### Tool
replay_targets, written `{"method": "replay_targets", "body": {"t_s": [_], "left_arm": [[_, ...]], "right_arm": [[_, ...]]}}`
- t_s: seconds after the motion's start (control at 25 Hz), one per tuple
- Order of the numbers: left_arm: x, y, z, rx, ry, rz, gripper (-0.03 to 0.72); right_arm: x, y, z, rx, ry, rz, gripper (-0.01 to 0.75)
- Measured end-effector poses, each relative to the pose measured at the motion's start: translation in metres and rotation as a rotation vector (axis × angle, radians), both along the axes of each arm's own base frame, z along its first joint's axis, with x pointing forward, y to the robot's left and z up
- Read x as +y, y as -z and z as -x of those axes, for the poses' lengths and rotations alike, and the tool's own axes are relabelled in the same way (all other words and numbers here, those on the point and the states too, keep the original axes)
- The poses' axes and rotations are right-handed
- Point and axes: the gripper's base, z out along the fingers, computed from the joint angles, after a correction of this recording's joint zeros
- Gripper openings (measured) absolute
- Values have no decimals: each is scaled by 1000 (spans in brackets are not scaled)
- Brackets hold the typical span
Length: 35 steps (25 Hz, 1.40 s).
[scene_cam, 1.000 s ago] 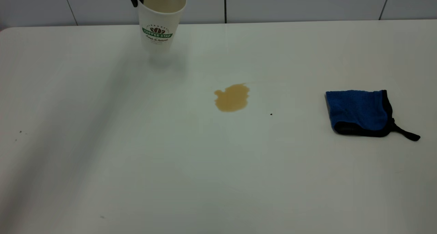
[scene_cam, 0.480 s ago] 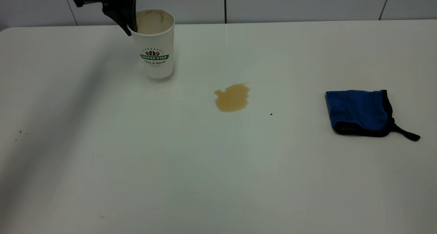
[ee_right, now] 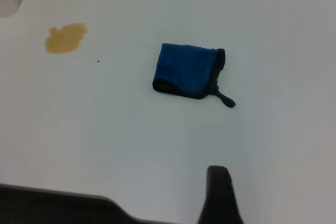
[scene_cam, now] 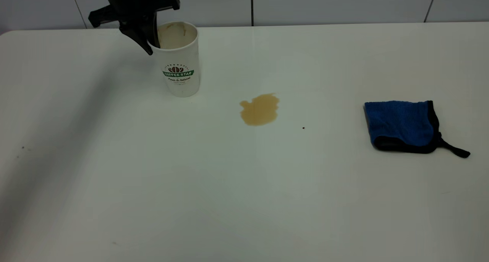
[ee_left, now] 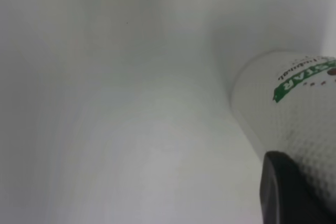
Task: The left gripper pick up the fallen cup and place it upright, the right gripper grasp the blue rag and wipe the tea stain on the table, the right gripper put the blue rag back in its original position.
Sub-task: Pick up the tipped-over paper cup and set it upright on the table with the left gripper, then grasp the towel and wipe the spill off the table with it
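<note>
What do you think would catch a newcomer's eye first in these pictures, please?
Probably the tea stain, a tan blotch near the middle of the white table. Next, the blue rag lying flat off to the right, apart from the stain. At the far left, the cup stands upright with the left gripper at its rim.

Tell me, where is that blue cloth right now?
In the exterior view the blue rag lies flat at the table's right side, right of the tea stain, untouched.
</note>
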Motion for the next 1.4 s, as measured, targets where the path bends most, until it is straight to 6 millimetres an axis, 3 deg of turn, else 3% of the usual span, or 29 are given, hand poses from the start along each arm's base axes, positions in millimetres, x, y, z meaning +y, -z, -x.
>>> {"method": "replay_targets", "body": {"t_s": [0.36,0.48,0.68,1.16,1.4], "left_arm": [[0,1,0,-1,0,0,498],[0,-2,-1,-11,0,2,567],[-1,-31,-3,-72,8,11,573],[3,-152,5,-290,140,-12,482],[17,-183,8,-370,102,-150,430]], "right_arm": [[0,0,0,0,0,0,590],[0,0,0,0,0,0,590],[0,0,0,0,0,0,590],[0,0,0,0,0,0,590],[0,0,0,0,0,0,590]]}}
